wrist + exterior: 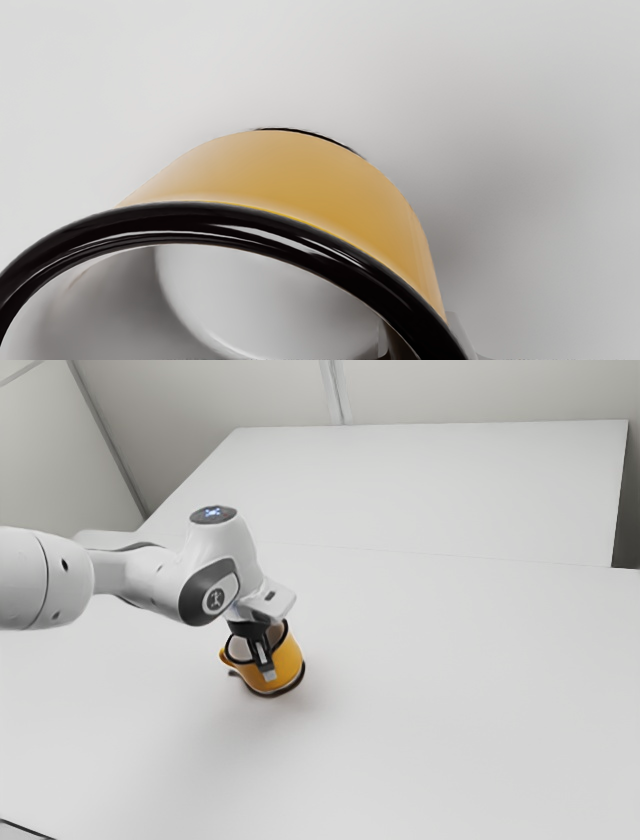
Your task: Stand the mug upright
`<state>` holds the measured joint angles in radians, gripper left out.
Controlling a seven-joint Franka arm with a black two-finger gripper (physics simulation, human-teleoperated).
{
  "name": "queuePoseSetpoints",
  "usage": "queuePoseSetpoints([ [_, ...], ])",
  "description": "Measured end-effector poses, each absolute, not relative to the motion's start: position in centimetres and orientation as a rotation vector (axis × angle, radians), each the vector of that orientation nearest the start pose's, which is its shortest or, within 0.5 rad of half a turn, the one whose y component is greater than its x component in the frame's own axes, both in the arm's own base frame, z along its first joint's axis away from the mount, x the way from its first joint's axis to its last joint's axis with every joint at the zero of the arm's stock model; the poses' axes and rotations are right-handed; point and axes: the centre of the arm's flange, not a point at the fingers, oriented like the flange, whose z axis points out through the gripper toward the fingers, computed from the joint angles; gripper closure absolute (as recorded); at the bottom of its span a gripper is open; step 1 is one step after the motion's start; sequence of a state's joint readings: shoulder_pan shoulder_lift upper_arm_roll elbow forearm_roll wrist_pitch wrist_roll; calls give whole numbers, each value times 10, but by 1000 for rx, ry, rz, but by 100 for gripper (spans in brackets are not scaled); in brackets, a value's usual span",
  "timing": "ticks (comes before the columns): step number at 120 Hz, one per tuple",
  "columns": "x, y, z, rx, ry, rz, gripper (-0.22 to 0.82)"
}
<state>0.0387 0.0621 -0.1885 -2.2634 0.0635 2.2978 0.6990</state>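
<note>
In the exterior view the black gripper points down at the yellow mug, one finger against the outside of its wall. The mug leans, its black-rimmed mouth tipped up toward the exterior view's left and its handle on that side. From the wrist view, the mug has its mouth toward the camera, with the pale inside and round bottom visible. The gripper is shut on the mug's wall, one fingertip inside the rim and the other outside. Whether the base touches the table is unclear.
The white table spreads around the mug, with a shadow beneath it. A second white surface lies farther back, before a pale wall. A dark-edged object shows at the exterior view's lower left corner.
</note>
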Motion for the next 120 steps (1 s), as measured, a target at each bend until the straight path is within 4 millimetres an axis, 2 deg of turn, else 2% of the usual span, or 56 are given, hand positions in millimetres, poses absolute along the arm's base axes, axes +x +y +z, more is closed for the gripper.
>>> queuePoseSetpoints([
  [20,515,-77,327,-2796,1340,63,75],
  [40,515,-75,324,-2808,1338,70,41],
  [49,515,-75,324,-2808,1339,69,28],
  [63,515,-75,326,-2806,1343,66,16],
  [80,515,-76,331,-2800,1346,51,8],
  [89,516,-76,346,-2791,1342,24,6],
  [105,528,-81,387,-2796,1301,-7,3],
  [120,539,-87,423,-2845,1191,-19,2],
])
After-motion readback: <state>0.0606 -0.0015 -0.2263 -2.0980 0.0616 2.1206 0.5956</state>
